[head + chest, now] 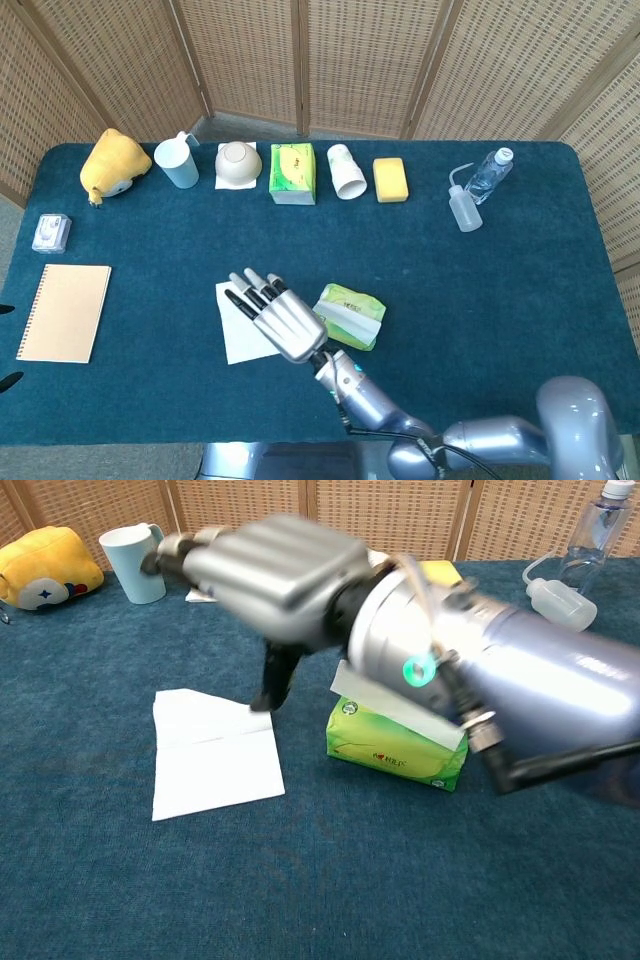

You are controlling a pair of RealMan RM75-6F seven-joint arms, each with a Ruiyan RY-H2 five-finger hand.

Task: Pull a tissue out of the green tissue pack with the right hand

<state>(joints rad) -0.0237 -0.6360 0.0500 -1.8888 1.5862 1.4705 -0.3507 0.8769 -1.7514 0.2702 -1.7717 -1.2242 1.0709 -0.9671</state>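
Tissue point(243, 322) flat on blue table point(520, 280), just left of green tissue pack point(349, 315), free of any grip. Right hand point(281, 322) above tissue's right edge, fingers point(247, 284) extended and apart, holding nothing. Pack right of hand, next sheet protruding from its top.

My right hand point(275, 575) is showing a ribbed silver back and black fingertips point(237, 291); my glossy silver-blue forearm point(520, 695) is wearing a glowing green ring light and a black cable.
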